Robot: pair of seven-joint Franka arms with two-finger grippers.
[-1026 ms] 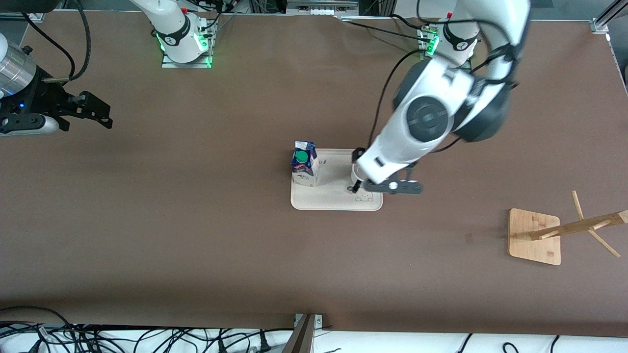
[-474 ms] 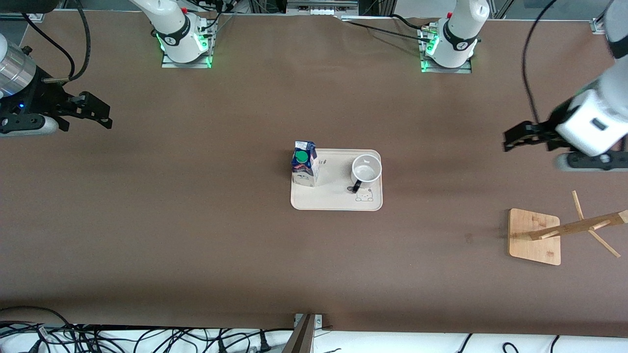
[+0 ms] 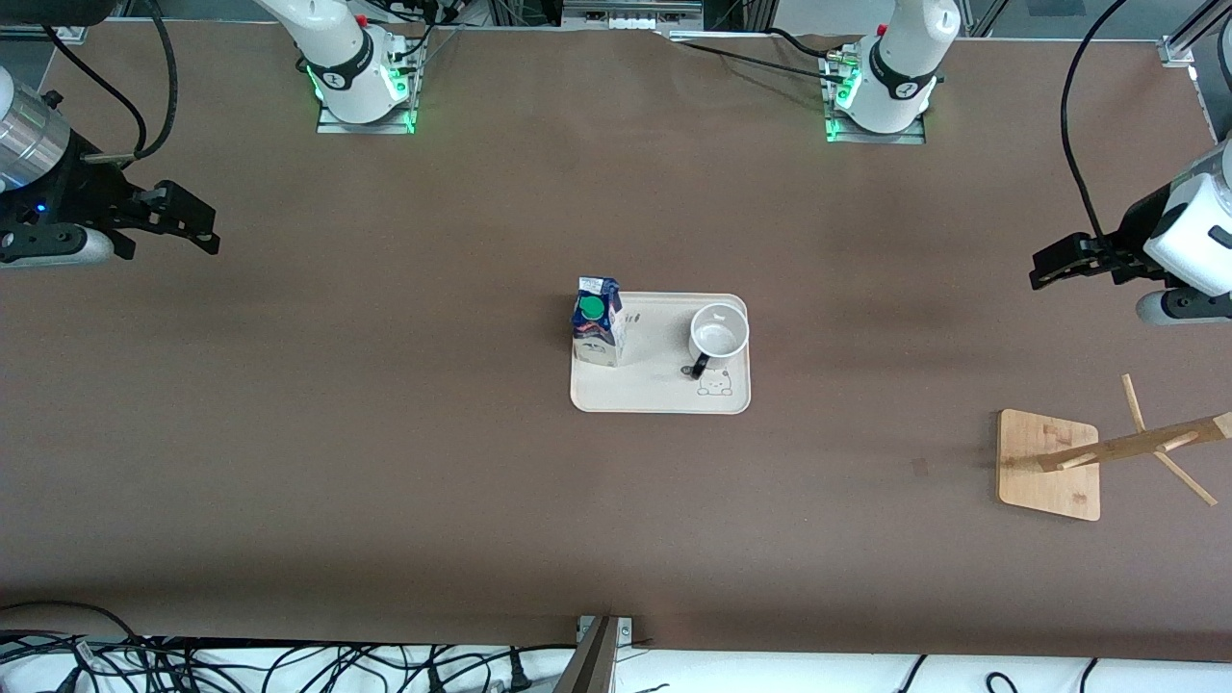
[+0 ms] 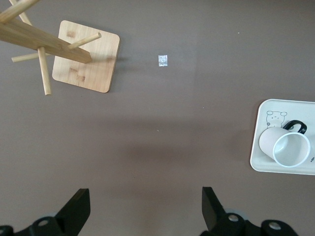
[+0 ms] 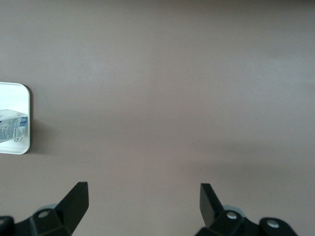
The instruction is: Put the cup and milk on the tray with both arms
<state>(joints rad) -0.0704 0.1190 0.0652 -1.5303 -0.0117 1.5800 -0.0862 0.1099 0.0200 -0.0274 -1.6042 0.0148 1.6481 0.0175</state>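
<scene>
The cream tray (image 3: pixel 654 390) lies mid-table. On it the blue and white milk (image 3: pixel 597 322) with its green cap stands at the end toward the right arm. The white cup (image 3: pixel 719 335) stands upright at the end toward the left arm, its black handle toward the front camera. My left gripper (image 3: pixel 1044 269) hangs open and empty over bare table at the left arm's end. In the left wrist view the left gripper (image 4: pixel 145 196) is well apart from the cup (image 4: pixel 285 147) and tray (image 4: pixel 256 147). My right gripper (image 3: pixel 204 229) waits open at the right arm's end; the right wrist view shows the right gripper (image 5: pixel 143 191), the tray (image 5: pixel 15 93) and the milk (image 5: pixel 12 125).
A bamboo mug tree with pegs on a square base (image 3: pixel 1047 464) stands toward the left arm's end, nearer the front camera than the left gripper; the same base (image 4: pixel 86 56) shows in the left wrist view. Cables run along the table's front edge.
The left arm has swung away from the cup on the tray out to its own end of the table. The cup stays standing on the tray. The right arm has not moved.
</scene>
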